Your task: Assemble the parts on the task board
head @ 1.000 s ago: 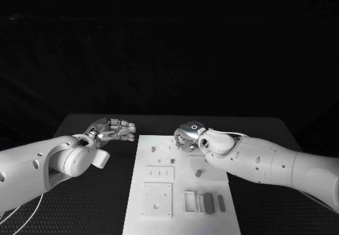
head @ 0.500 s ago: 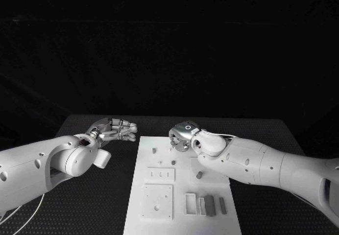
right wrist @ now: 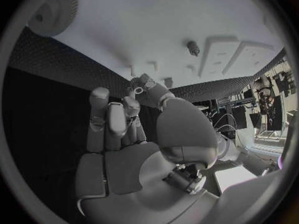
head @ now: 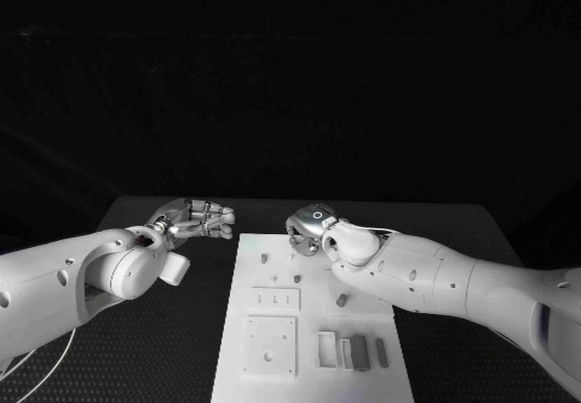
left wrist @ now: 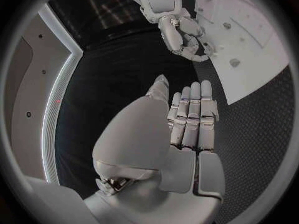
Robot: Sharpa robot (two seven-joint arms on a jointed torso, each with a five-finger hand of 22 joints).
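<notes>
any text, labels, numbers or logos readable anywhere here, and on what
No readable text, number or brand in any view.
Only sign: a small white ring mark on the back of the right hand, no letters.
Task board, its grey parts and the left hand: unmarked.

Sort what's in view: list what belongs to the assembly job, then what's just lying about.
Belongs to the job:
- task board
- small grey parts on the board
- right hand, above the board's far end
- left hand, beside the board

Just lying about:
- black table, nothing else visible on it
</notes>
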